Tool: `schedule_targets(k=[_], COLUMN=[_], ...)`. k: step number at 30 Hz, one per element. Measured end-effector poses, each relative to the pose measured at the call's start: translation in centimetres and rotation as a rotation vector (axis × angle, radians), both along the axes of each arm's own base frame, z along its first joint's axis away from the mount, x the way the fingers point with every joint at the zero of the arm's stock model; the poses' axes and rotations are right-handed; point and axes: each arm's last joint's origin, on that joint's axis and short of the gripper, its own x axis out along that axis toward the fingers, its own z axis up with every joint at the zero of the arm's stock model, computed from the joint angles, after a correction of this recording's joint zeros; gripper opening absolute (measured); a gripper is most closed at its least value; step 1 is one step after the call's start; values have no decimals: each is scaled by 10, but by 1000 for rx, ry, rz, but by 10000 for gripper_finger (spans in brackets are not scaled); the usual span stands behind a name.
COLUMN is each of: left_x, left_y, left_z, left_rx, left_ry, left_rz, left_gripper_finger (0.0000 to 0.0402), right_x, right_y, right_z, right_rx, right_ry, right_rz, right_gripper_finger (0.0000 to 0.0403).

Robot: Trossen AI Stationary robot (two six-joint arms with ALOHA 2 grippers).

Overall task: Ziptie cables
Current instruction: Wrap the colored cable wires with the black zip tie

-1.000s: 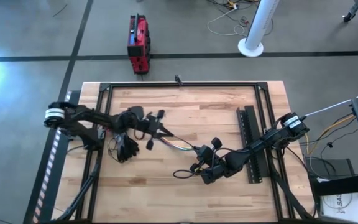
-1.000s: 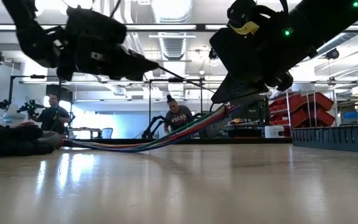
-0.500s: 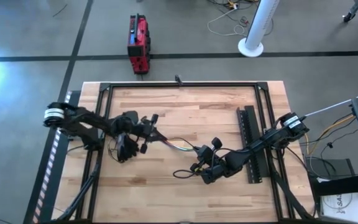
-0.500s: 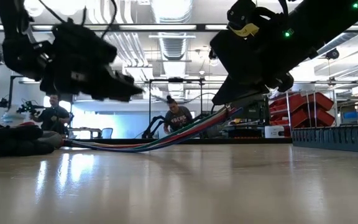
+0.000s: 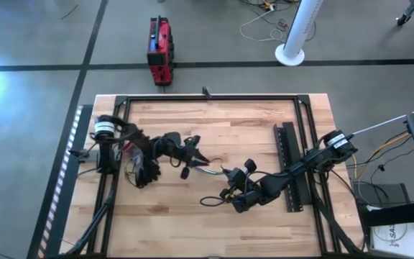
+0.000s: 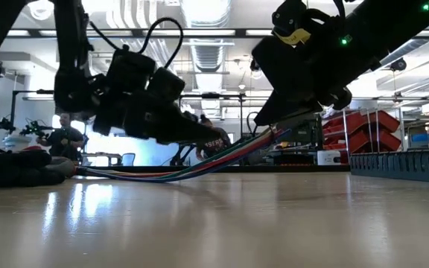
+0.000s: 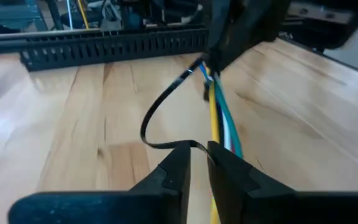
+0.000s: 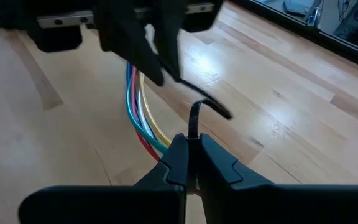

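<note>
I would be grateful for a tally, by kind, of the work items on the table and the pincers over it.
wire bundle: 1
ziptie: 1
perforated bar: 1
pincers: 2 (left pincer, right pincer)
Total: 5

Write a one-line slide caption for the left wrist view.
Right claw pinching a thin black plastic ziptie looped beside multicoloured wires over the wooden table.
</note>
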Motion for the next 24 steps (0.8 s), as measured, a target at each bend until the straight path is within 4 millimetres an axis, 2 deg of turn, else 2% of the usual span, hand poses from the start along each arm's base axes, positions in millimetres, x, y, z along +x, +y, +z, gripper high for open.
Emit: schedule_targets(k=[4, 7, 12, 17, 21, 24], left_x=[7, 3, -12, -36, -55, -69], left_y=[1, 5, 17, 16, 9, 0], left_z=[10, 24, 52, 91, 113, 126], left_rx=[10, 54, 163, 248, 247, 203], left_ry=[-39, -65, -25, -37, -95, -209], left_rz=[-20, -2, 162, 186, 109, -71], left_gripper_finger=[74, 93, 129, 164, 186, 194], right_x=[0, 0, 0, 0, 0, 0], right_y=[0, 0, 0, 0, 0, 0], right_z=[0, 0, 0, 0, 0, 0], right_rx=[-2, -2, 1, 2, 10, 12], right_ry=[5, 5, 3, 3, 1, 1], right_rz=[0, 0, -2, -2, -4, -4], right_gripper_finger=[3, 3, 3, 3, 3, 3])
